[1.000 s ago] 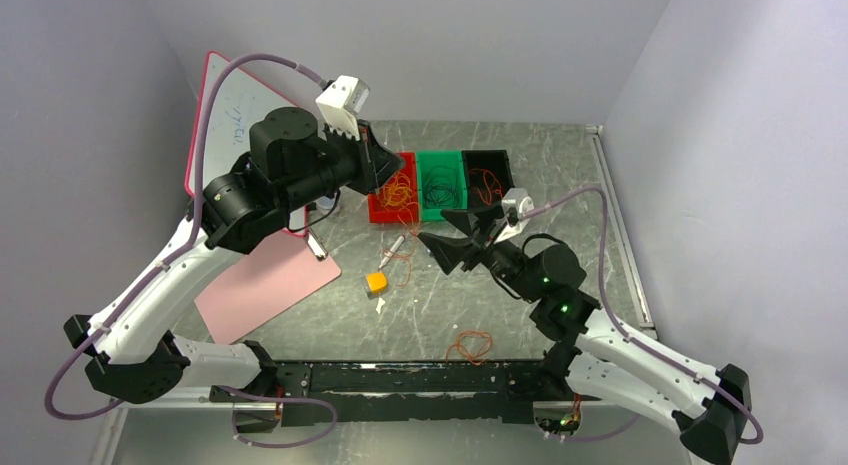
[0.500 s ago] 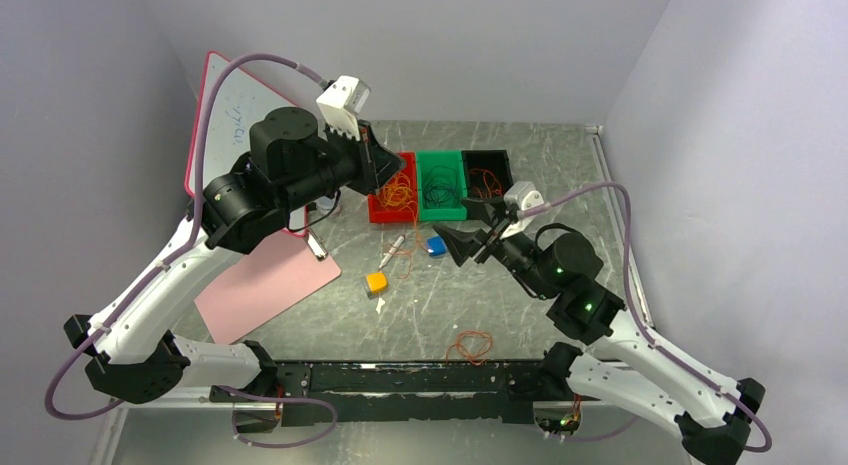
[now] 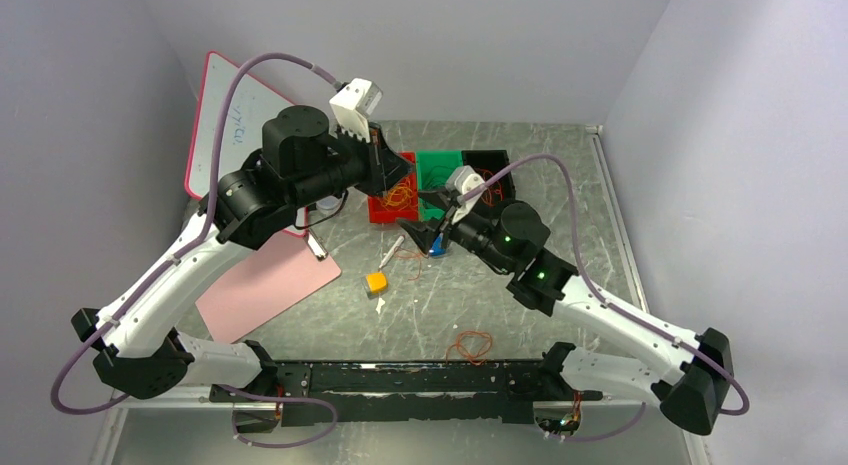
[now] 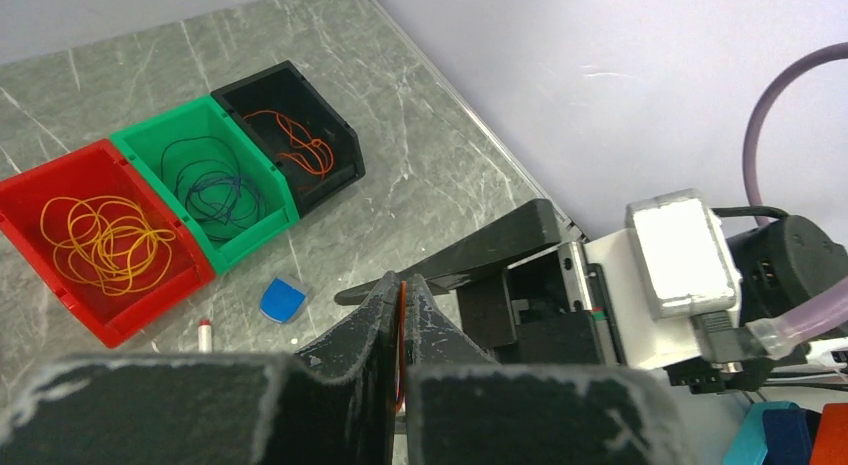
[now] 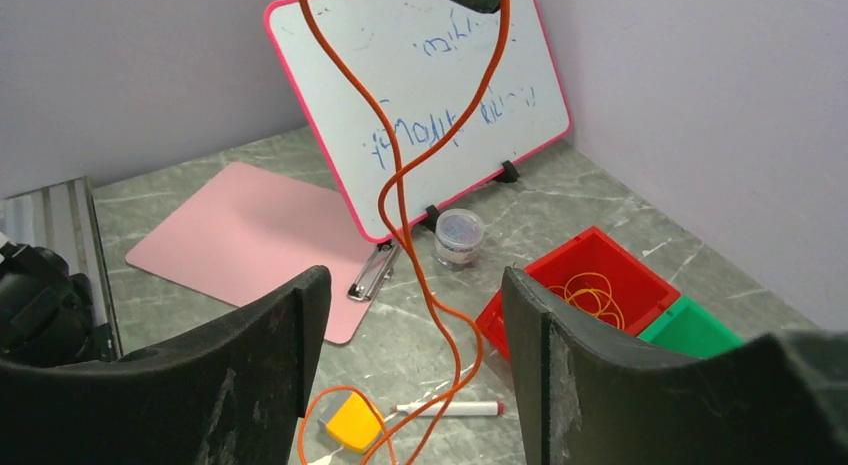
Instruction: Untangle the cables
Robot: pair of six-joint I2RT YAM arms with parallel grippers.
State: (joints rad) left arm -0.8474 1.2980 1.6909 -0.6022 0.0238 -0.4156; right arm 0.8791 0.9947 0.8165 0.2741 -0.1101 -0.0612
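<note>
Cables (image 4: 105, 245): a yellow-orange coil sits in the red bin (image 4: 60, 250); one red-orange cable (image 5: 400, 185) hangs in the air just in front of that bin. The right arm (image 3: 600, 310) has shifted a little sideways and turned, so the right gripper (image 5: 412, 275) now straddles the hanging strand. Its jaws are wide and touch nothing (narrowing slightly). This looks like setup for a second grab. The left gripper (image 4: 401, 315) is clamped on the strand's top.

Both arms stretched forward, their pincers close together.
Left pincer (image 3: 405, 171) is raised and clamped shut on an orange cable (image 4: 401, 345); right pincer (image 5: 412, 285) sits lower, jaws spread wide.
</note>
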